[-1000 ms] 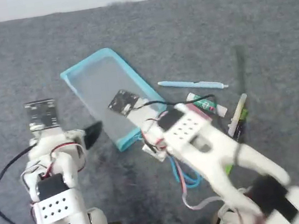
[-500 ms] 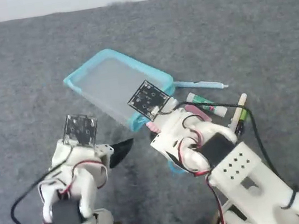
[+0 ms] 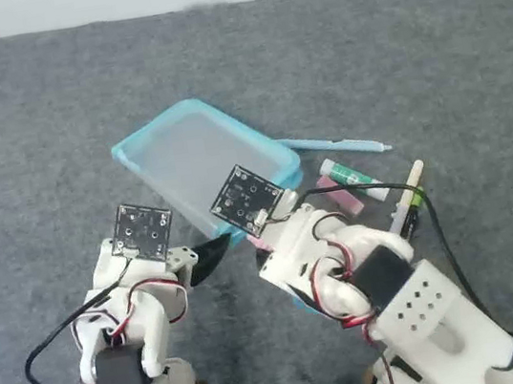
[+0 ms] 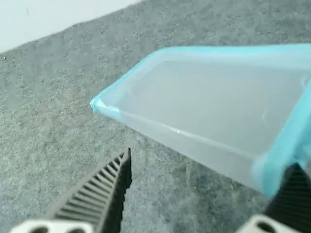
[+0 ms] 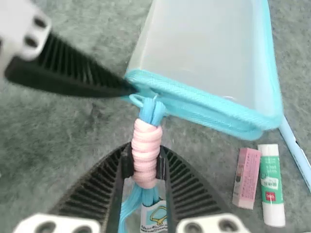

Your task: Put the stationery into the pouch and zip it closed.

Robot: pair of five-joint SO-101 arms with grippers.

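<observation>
Stationery lies on the grey table (image 3: 32,110) in the high view: a blue pen (image 3: 332,146), a glue stick (image 3: 351,176) and a pink eraser (image 3: 339,197), all outside the blue pouch (image 3: 195,153) and near it. Both arms meet at the pouch's near end.

In the left wrist view, the left gripper (image 4: 210,162) has its fingers wide apart. A corner of the pouch is right by one finger.

In the right wrist view, the right gripper (image 5: 145,165) is clamped tight on the pink zip pull (image 5: 146,145) that hangs from the pouch's zip. One black finger of the left gripper touches the pouch's corner there. The eraser and glue stick lie side by side.
</observation>
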